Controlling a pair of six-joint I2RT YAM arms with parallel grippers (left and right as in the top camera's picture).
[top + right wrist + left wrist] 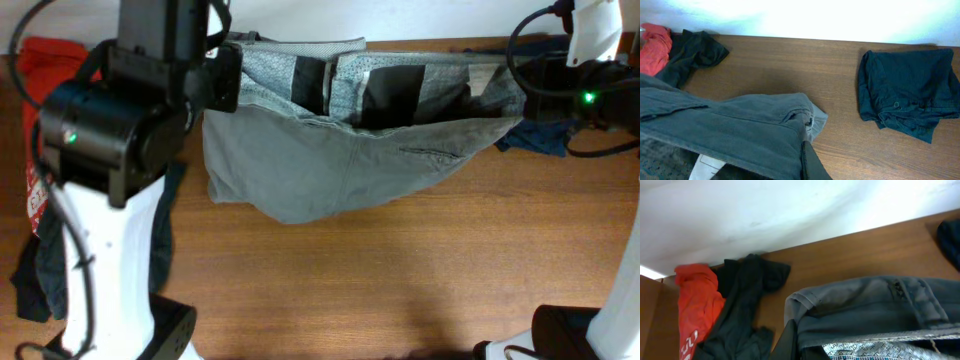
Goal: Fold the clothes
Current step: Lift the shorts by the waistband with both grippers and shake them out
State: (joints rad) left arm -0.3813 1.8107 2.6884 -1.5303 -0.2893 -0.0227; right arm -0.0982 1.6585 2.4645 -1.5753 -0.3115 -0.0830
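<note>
The grey-khaki shorts (330, 160) are stretched between both grippers along the far part of the table, with the pale-lined waistband turned open on top and the legs sagging toward the front. My left gripper (222, 80) is shut on the shorts' left waistband end; in the left wrist view (797, 340) its dark finger presses the fabric (865, 310). My right gripper (525, 95) is shut on the right end; in the right wrist view (805, 155) its finger clamps the cloth (730, 135). The red tee (50, 60) and black tee (745, 295) lie at the left, and the navy garment (910, 90) at the right.
The wooden table (400, 280) runs to a white wall at the back. The left arm's white link reaches in at the front left over dark cloth (35, 280). The right arm's link reaches in at the front right, with cables near the right gripper.
</note>
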